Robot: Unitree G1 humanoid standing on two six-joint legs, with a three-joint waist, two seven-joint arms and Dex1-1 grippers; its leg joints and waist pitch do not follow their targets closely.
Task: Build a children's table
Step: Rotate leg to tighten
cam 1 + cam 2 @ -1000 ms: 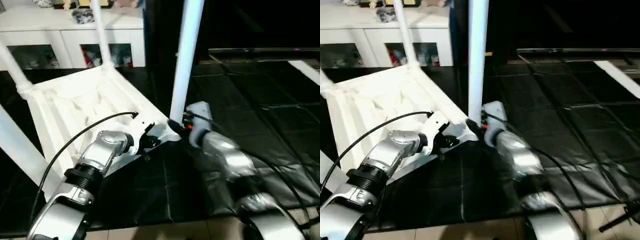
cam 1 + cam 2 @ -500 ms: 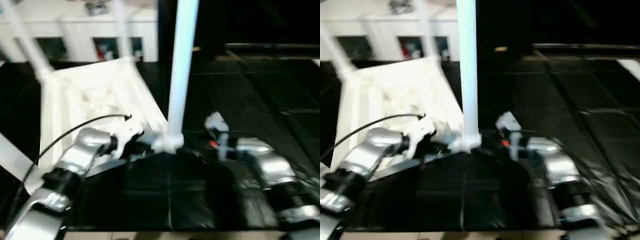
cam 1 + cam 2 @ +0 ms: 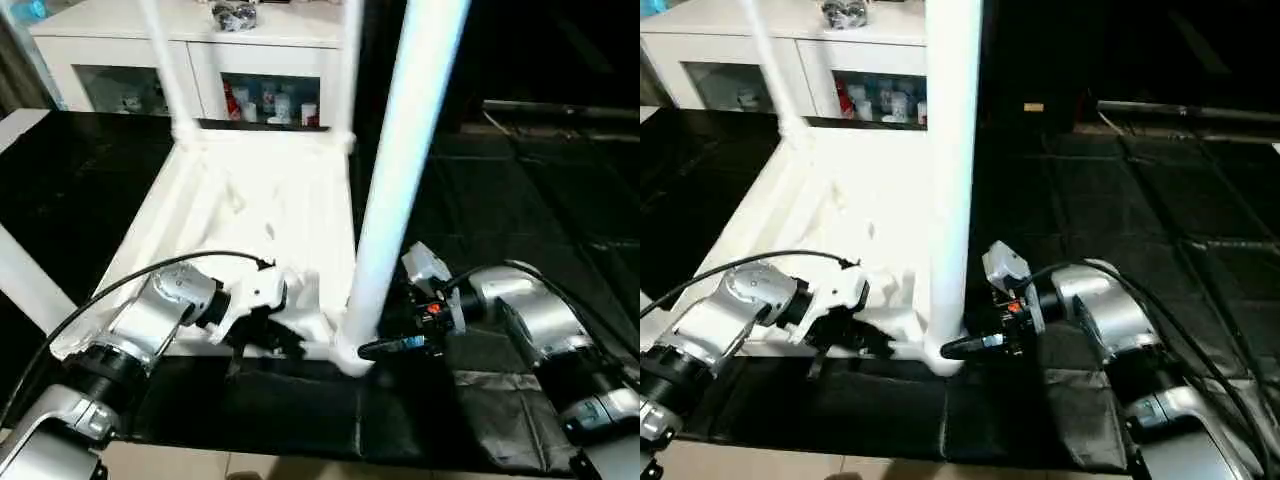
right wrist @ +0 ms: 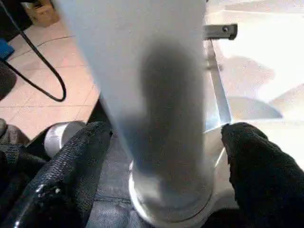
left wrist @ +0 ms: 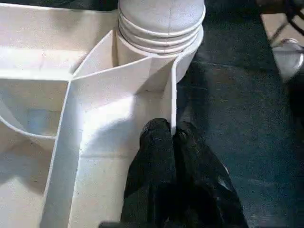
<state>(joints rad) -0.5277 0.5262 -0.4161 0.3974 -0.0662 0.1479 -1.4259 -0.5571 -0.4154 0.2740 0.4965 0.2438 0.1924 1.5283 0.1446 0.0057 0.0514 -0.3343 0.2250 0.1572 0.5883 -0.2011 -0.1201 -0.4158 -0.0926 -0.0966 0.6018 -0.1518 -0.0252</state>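
On black mat, ribbed white plastic table (image 3: pixel 250 200), left fingers (image 5: pixel 164 156) pressed together, right fingers (image 4: pixel 256 166) spread.

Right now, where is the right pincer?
In the left eye view, the right pincer is on the right side, low beside the base of the nearest upright leg, at the near corner of the upturned table top.

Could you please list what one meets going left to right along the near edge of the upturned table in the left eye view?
Left gripper → near table leg standing in its corner socket → right gripper.
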